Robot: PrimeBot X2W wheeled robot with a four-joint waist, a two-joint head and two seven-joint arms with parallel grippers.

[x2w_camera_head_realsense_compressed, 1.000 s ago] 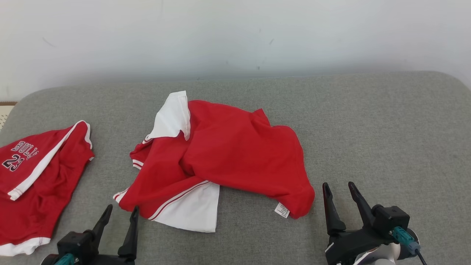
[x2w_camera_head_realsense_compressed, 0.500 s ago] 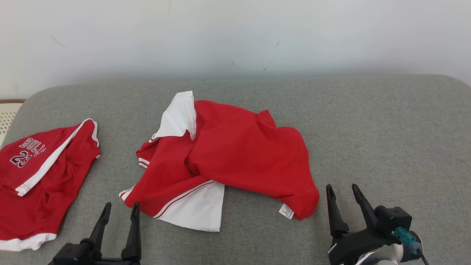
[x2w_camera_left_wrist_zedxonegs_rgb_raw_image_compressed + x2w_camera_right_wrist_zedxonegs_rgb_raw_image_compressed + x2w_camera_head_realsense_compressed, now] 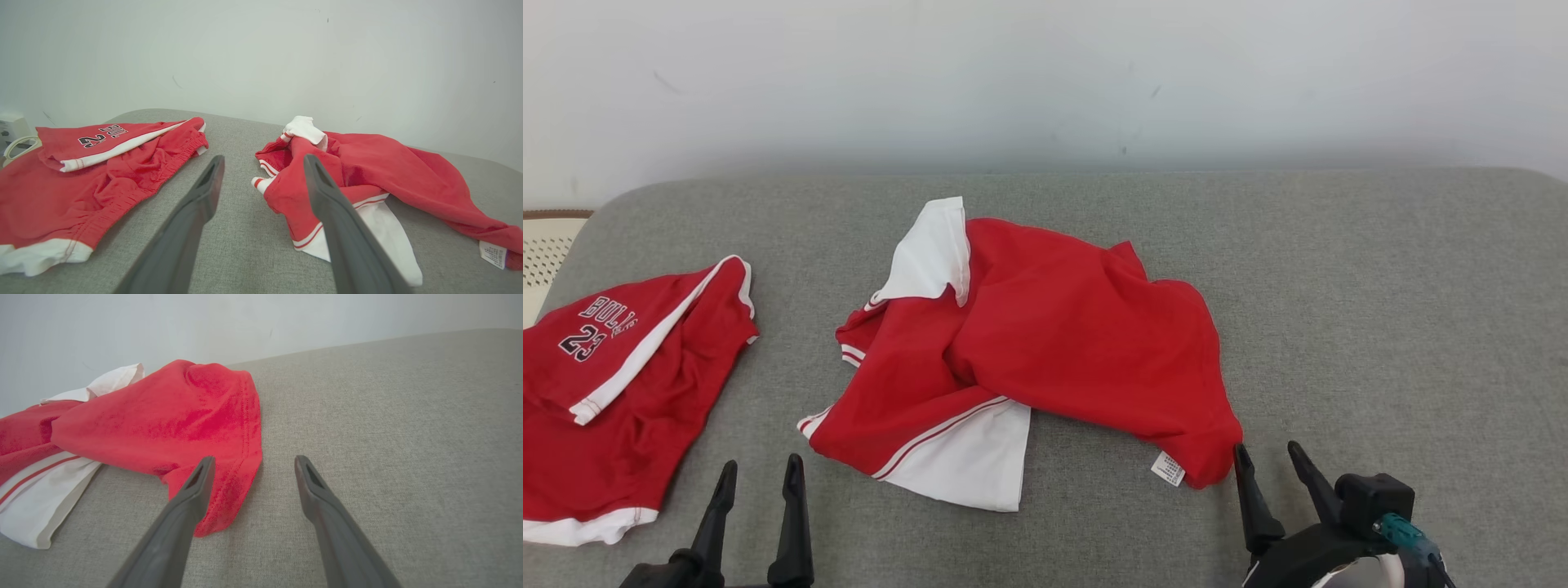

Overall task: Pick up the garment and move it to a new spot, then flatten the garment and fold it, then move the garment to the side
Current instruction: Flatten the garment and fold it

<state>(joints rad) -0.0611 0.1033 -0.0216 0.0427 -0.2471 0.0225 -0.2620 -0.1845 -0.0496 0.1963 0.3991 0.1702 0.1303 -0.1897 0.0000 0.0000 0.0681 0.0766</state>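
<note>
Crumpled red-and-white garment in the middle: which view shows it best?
The head view: the whole garment shows from above. The left wrist view sees it low, foreshortened, partly behind a finger. The right wrist view catches its red corner and white panel, cropped at left.

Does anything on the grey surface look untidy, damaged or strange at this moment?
The red and white garment in the middle lies crumpled, folded over itself, with its white label turned out at its near right corner. The printed red garment at the left is rumpled too. No tear or stain is visible.
</note>
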